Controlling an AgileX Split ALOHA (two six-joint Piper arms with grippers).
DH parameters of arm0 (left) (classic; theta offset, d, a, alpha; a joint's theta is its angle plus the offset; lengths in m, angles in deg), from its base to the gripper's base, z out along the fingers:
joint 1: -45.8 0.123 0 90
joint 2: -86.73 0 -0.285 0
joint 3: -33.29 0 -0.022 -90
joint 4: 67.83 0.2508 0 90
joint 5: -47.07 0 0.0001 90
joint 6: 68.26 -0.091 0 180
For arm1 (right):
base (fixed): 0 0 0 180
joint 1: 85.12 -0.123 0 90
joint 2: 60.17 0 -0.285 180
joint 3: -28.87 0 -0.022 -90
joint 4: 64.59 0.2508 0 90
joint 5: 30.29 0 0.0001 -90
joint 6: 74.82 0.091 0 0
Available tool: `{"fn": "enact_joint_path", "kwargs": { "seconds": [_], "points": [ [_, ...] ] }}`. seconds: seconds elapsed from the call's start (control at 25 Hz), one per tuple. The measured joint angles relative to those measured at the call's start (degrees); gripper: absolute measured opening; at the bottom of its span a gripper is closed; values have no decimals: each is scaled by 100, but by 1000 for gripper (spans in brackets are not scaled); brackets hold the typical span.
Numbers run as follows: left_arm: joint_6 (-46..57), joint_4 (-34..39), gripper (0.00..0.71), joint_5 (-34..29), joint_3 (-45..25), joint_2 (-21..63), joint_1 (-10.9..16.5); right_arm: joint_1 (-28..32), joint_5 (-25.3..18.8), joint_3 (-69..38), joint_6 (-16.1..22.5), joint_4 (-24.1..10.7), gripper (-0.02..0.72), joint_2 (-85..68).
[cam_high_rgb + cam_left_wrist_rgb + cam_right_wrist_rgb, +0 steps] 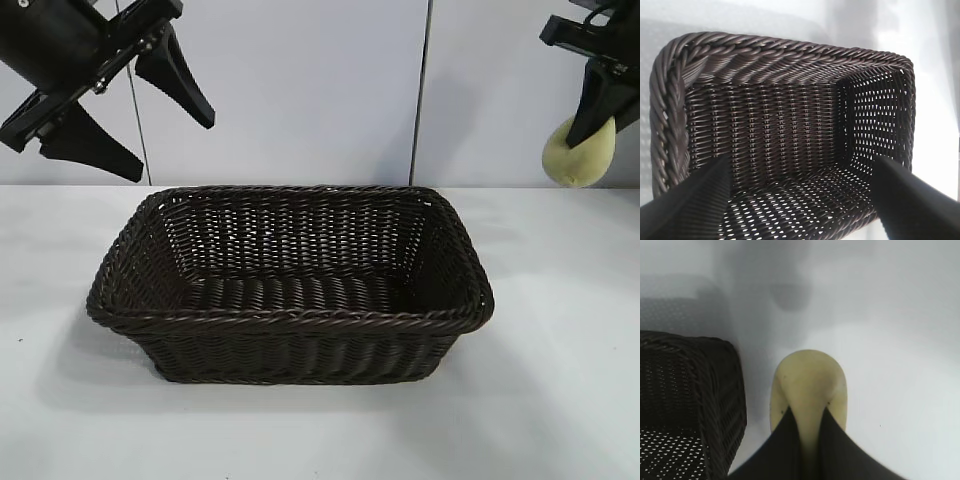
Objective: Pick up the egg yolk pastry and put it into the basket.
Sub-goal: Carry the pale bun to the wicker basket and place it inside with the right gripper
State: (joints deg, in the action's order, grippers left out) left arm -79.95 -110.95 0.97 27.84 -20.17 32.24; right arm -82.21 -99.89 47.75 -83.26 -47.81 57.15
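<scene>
The pale yellow egg yolk pastry (578, 155) hangs in the air at the far right, squeezed between the black fingers of my right gripper (597, 125), which is shut on it. In the right wrist view the pastry (810, 385) bulges out past the gripper (809, 412), with the white table below and the basket's corner (700, 390) to one side. The dark brown woven basket (290, 320) stands in the middle of the table, with nothing inside. My left gripper (170, 140) is open, raised above the basket's left end; its view looks down into the basket (705, 65).
White table (560, 400) all round the basket, with a pale wall behind. Bare table lies to the right of the basket, under the held pastry.
</scene>
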Motion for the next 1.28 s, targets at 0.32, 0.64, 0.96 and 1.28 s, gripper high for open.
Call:
{"fn": "enact_joint_path", "kwargs": {
  "seconds": [0.32, 0.64, 0.96, 1.28],
  "points": [
    [0, 0, 565, 0, 0, 0, 0, -1045, -10, 0, -38, 23, 24, -11],
    [0, 0, 565, 0, 0, 0, 0, -2169, 18, 0, 142, 35, 24, -11],
    [0, 0, 565, 0, 0, 0, 0, -2826, 228, 0, 382, 17, 24, 171],
    [0, 0, 565, 0, 0, 0, 0, -2864, 506, 0, 431, 10, 24, 762]
  ]
}}
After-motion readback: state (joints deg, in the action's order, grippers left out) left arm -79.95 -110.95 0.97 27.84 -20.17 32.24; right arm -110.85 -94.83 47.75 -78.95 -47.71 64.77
